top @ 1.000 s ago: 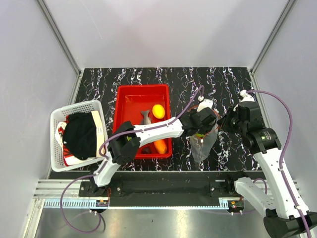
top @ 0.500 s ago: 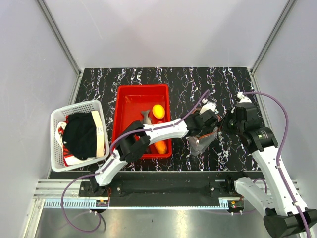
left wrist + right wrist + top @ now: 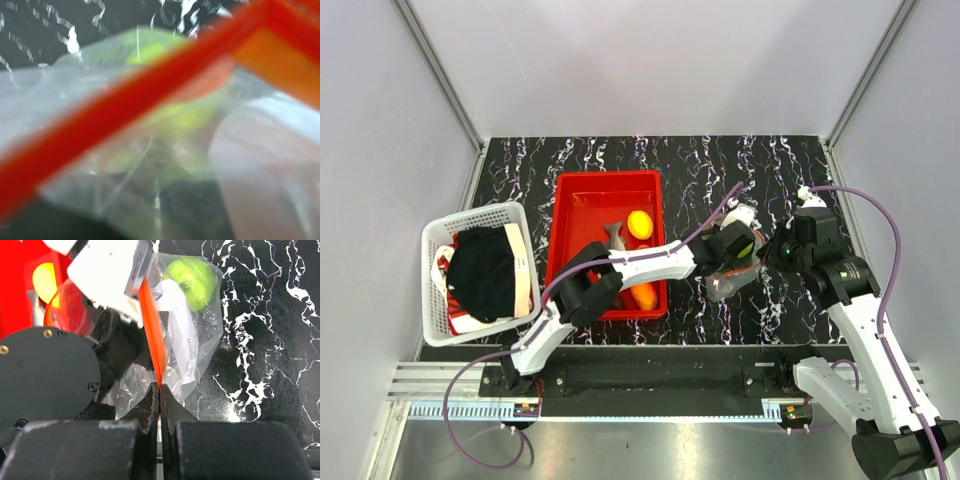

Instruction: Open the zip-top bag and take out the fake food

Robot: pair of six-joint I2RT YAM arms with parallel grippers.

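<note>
Item: zip-top bag (image 3: 728, 283), held just right of the red tray (image 3: 582, 200), between the two grippers.

Shown by the right wrist view alone:
- The right gripper (image 3: 159, 388) is pinched tight on the bag's red-orange zip strip (image 3: 151, 335).
- A green fruit (image 3: 194, 281) is seen inside the bag.
- Print on a white insert (image 3: 172, 315) cannot be read.

Left wrist view: the strip and a green shape are blurred, and no fingers are shown. The jaws of the left gripper (image 3: 735, 247) cannot be told.

Held in the tray: yellow fruit (image 3: 640, 223), grey fish (image 3: 613, 236), orange piece (image 3: 644, 296).

no legible text anywhere

left end effector (image 3: 747, 254) rightward, zip-top bag (image 3: 725, 286) shorter
</note>
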